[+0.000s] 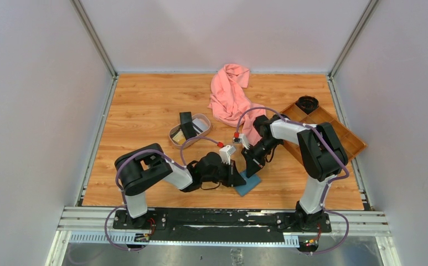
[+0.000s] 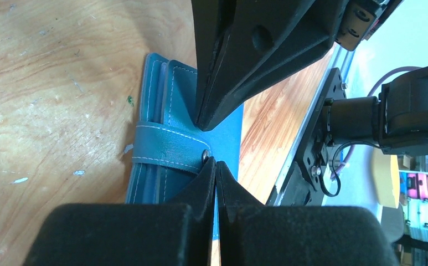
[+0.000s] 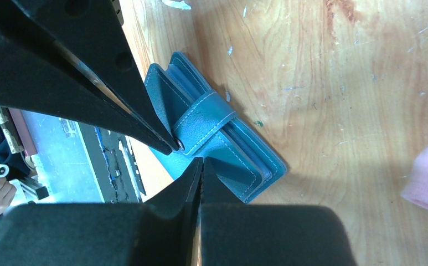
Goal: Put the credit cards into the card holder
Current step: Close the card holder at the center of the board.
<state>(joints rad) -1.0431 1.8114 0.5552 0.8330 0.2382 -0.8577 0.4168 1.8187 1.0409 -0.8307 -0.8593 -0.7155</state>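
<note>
We are poking the card holder (image 1: 248,185) by the table's (image 1: 145,100) near edge with our left gripper (image 2: 216,164) and right gripper (image 3: 200,162), both squeezed shut and empty. It seems soft and light; grab its tab (image 2: 167,148).

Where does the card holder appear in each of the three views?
Top external: the card holder is a small teal patch, low centre.
Left wrist: centre, lying on the wood.
Right wrist: centre, lying diagonally.
Shared landmark: its tab clasp, clear in both wrist views, too small to tell in the top view.
</note>
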